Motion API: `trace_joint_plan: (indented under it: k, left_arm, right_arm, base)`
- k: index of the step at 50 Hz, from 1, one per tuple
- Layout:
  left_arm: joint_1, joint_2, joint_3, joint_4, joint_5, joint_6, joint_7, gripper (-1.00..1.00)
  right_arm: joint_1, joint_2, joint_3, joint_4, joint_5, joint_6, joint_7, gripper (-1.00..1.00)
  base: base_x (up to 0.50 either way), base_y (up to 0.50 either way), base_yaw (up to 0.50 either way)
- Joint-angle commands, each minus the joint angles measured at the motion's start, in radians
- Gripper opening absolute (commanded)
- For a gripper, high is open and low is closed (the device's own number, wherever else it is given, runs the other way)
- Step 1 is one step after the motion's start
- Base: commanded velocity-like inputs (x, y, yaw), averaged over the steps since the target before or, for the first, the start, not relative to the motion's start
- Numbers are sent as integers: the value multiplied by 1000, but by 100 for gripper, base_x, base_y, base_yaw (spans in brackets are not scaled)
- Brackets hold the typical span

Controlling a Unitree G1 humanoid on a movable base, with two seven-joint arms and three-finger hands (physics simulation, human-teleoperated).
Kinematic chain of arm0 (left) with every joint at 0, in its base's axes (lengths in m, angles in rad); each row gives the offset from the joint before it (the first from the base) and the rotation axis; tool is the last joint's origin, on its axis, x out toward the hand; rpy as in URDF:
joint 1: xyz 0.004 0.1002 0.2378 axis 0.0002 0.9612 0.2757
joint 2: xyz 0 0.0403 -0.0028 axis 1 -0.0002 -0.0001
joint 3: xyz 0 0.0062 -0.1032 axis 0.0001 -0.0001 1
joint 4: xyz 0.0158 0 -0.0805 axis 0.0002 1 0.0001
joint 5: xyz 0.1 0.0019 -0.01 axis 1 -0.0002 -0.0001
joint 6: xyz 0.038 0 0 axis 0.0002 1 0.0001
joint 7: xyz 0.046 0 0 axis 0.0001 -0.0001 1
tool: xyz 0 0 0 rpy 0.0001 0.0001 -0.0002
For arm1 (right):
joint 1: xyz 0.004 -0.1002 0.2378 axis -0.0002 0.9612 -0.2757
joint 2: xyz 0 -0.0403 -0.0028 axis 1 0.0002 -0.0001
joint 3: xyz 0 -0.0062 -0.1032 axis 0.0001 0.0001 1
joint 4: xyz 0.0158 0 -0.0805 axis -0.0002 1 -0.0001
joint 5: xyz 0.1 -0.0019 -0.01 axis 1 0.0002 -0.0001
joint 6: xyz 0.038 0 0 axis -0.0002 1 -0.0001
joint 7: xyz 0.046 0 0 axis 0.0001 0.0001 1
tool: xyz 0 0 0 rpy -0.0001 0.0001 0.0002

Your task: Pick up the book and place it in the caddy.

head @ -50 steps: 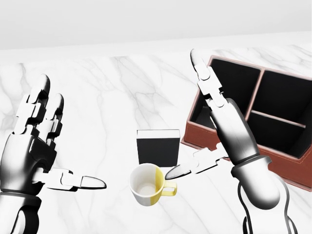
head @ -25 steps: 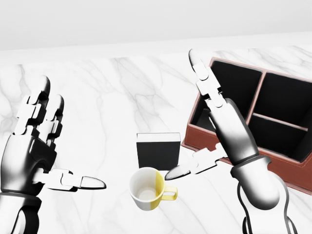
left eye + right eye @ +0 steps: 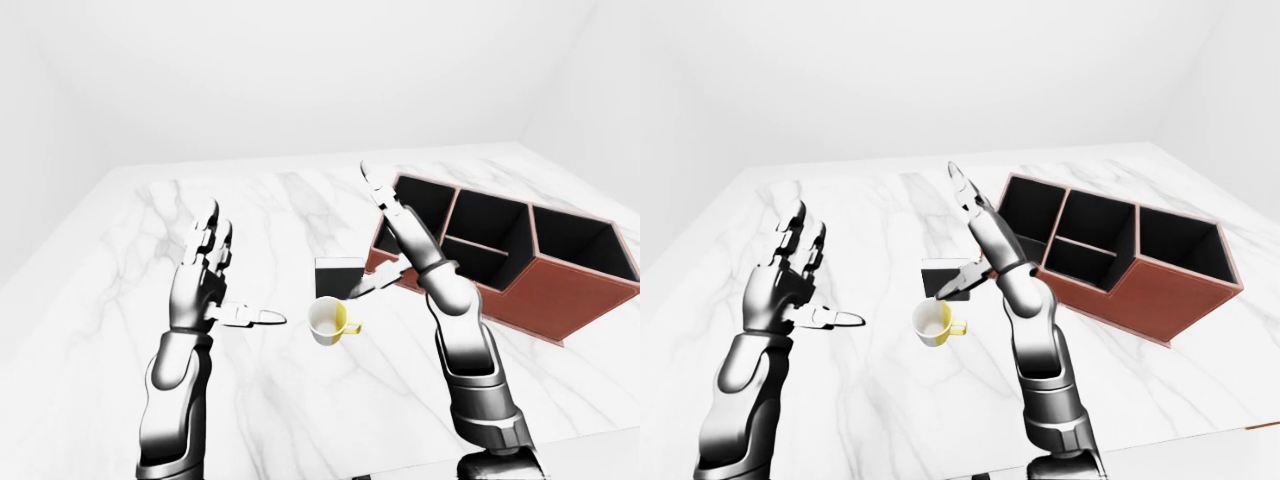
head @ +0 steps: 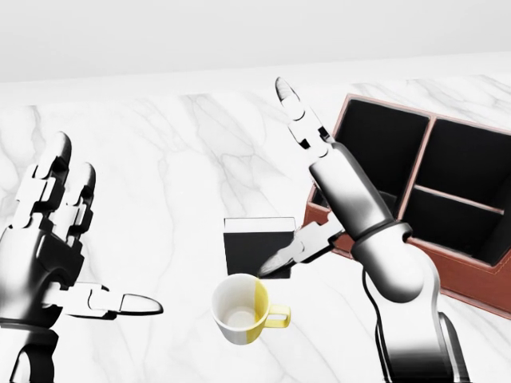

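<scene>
The book (image 4: 257, 247) stands upright on the marble table (image 4: 184, 159) at lower centre of the head view, dark cover facing the camera, with a pale page edge along its upper side. Its long axis runs left to right across the frame. A white and yellow mug (image 4: 241, 310) stands just below it, handle pointing right; whether the mug touches the book cannot be told.

The right hand (image 4: 335, 199) is the nearer one. It sits up and to the right of the book, with the thumb (image 4: 297, 246) reaching down-left over the book's right edge. Contact between thumb and cover cannot be confirmed. The fingers (image 4: 299, 120) are fully extended and point toward the upper part of the frame. The hand is spread wide and holds nothing.

The caddy (image 4: 447, 263), a red-brown box with dark compartments, stands at the right of the frame, just beside the book's right edge and partly behind the right forearm.

The left hand (image 4: 48, 247) is at lower left, well apart from the book, fingers straight, thumb pointing right, holding nothing.

Judgement: the grasp is not yet made. The right hand would need to lower and close across the book's short dimension while avoiding the mug.
</scene>
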Motion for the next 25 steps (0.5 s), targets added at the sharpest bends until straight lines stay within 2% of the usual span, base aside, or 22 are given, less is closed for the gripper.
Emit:
trace_joint_plan:
  k: [1,7,17,25]
  left_arm:
    - [18,6,27,-8,-26,0,-14,100]
    - [22,8,42,-6,-39,0,-18,100]
    - [17,11,46,14,-49,0,-18,100]
    - [30,10,50,-10,-54,0,-18,100]
  right_arm:
    - [-195,1,-5,290,-41,0,-8,100]
    - [-259,-2,-8,419,-43,0,-58,100]
    - [-298,-12,-4,495,-80,0,-50,100]
    - [-434,-45,-2,801,-111,0,-58,100]
  base:
    - [0,0,0]
    - [0,0,0]
    - [0,0,0]
    - [0,0,0]
